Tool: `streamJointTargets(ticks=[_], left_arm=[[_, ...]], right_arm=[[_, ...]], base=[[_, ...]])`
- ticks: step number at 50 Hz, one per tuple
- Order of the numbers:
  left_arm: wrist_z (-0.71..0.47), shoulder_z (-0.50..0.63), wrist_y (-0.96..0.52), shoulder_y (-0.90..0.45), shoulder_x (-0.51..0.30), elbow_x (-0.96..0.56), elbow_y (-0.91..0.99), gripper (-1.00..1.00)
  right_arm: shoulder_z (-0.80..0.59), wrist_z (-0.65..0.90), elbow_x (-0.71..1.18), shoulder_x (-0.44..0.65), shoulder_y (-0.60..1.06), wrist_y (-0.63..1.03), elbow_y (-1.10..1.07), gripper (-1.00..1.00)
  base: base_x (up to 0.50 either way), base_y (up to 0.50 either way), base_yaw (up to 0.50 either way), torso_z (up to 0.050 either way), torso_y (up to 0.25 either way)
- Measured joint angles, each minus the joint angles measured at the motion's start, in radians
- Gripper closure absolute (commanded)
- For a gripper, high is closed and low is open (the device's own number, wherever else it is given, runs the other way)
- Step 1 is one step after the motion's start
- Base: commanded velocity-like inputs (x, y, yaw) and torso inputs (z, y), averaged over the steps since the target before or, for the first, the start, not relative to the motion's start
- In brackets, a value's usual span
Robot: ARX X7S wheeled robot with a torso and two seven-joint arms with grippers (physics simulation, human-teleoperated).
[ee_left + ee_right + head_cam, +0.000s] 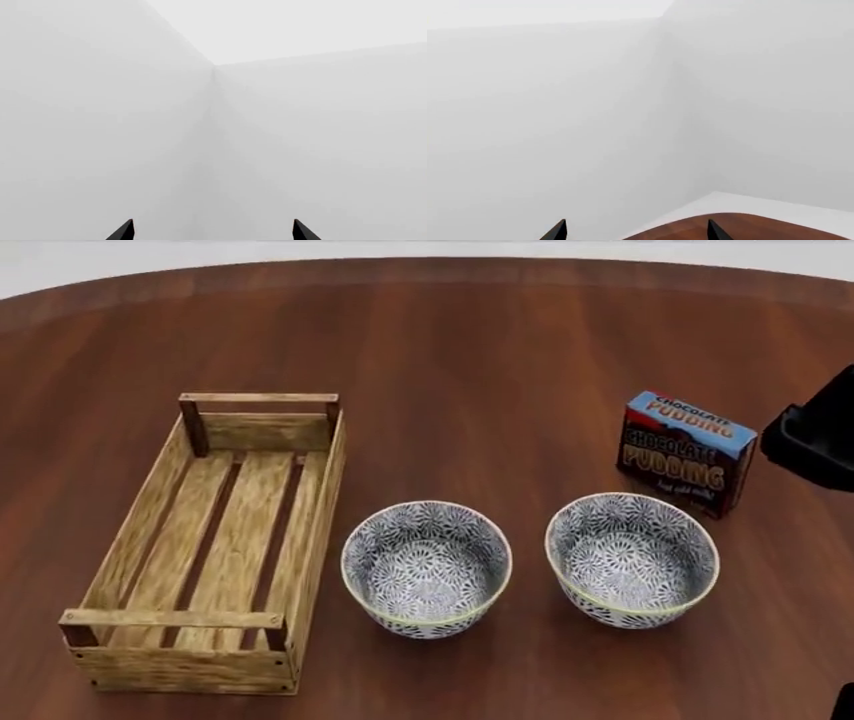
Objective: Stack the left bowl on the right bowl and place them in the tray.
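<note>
Nothing grasped yet: my left fingers (127,231) and right fingers (559,231) spread wide, empty; bowls sit beside the tray (147,625), awaiting stacking.

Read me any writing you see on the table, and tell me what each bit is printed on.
"CHOCOLATE PUDDING" on the blue top face of the pudding box.
"PUDDING" in large letters on the box's dark front face, with "CHOCOLATE" smaller above it.
A small line under that is too blurred to read.
No text on the two bowls, left and right, only a pattern; none on the tray.
</note>
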Motion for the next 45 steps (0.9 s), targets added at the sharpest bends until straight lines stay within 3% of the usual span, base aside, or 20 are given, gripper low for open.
streamJointTargets(ticks=[38,45], left_arm=[[-0.007,-0.062,0.037,0.076,-0.02,0.004,0.0,-1.0],[-0.018,-0.061,0.038,0.081,-0.035,0.006,0.001,-1.0]], right_arm=[[-0.022,0.03,0.008,0.007,0.011,0.006,-0.005,-1.0],[-0.019,0.029,0.014,0.008,0.01,0.0,-0.004,-1.0]], base=[[0.5,0.12,0.0,0.0,0.001],[0.04,0.0,0.0,0.0,0.002]])
